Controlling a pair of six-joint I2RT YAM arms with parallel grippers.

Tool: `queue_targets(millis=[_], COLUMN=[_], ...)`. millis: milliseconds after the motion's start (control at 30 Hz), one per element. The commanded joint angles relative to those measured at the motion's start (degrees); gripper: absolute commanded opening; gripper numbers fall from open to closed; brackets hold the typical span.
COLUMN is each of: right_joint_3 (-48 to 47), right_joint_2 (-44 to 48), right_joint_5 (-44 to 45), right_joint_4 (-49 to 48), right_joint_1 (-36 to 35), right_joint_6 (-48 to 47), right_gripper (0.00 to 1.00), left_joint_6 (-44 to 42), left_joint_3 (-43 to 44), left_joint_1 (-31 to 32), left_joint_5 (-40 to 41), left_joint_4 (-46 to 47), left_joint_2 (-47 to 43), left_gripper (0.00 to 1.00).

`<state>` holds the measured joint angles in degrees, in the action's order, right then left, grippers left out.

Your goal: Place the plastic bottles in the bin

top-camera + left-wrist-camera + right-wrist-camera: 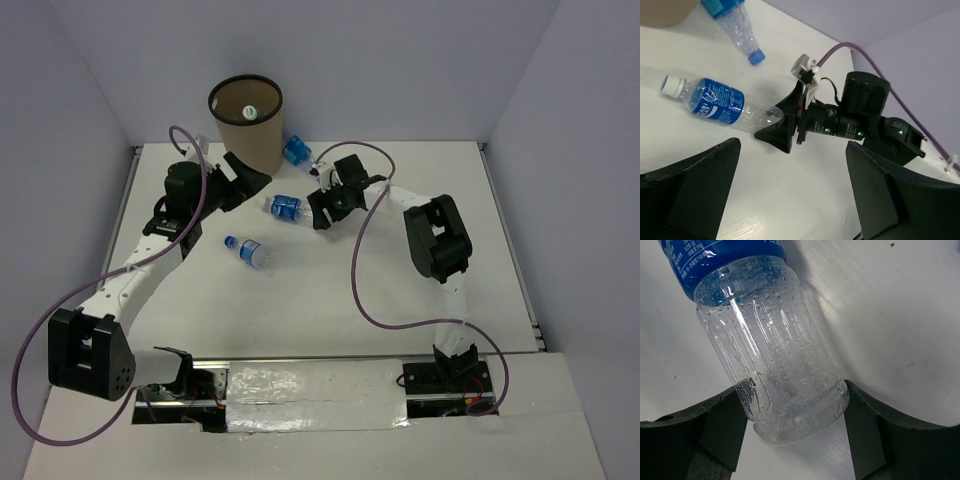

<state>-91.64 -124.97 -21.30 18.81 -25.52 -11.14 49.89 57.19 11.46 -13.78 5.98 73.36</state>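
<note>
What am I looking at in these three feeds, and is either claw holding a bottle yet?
Two robot arms share a white table. One view looks down from above; the other two come from cameras on each wrist. Three clear bottles lie there: a far bottle beside the brown bin, a middle bottle, a near bottle. The left gripper is open and empty by the bin. The right gripper has its fingers either side of the middle bottle's base; the bottle lies on the table, and whether it is gripped I cannot tell.

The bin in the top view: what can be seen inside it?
Inside the bin I see its brown inner wall and one small pale round thing, maybe a bottle cap. The floor and anything lower are hidden.
</note>
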Motion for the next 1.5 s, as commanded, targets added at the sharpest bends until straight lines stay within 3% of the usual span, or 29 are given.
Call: queue_targets(millis=[0,167,433,667,1067,1300,1467], right_joint_3=[1.98,7.95,18.50,25.97,30.99,34.33,33.80], right_joint_2=[4.37,9.82,24.93,38.29,42.78,44.55,43.85], right_joint_5=[-4.00,-6.38,-11.11,-15.52,-22.82,-24.75,-25.72], right_joint_4=[0.00,-0.79,-9.22,-15.29,-18.89,-27.76,-26.72], right_joint_1=[-0.67,-0.94,3.53,5.22,5.22,10.65,11.63], right_joint_6=[-1.60,-1.26,4.97,11.83,20.00,26.77,26.17], right_gripper=[0.36,0.21,0.11,0.08,0.08,0.07,0.07], left_joint_6=[1.79,2.58,8.55,14.36,19.19,17.88,13.57], left_joint_3=[-1.02,-3.39,-9.55,-11.40,-7.00,-11.65,-12.81], left_joint_1=[0.40,0.40,2.68,6.46,12.26,12.97,12.97], left_joint_5=[-1.16,-0.64,1.56,0.60,1.48,3.58,3.85], left_joint_4=[2.90,4.39,9.40,20.82,34.09,36.03,35.77], left_joint_2=[-0.41,-1.29,-2.70,1.16,8.73,2.59,-1.55], left_gripper=[1.00,0.99,0.99,0.99,0.99,0.98,0.99])
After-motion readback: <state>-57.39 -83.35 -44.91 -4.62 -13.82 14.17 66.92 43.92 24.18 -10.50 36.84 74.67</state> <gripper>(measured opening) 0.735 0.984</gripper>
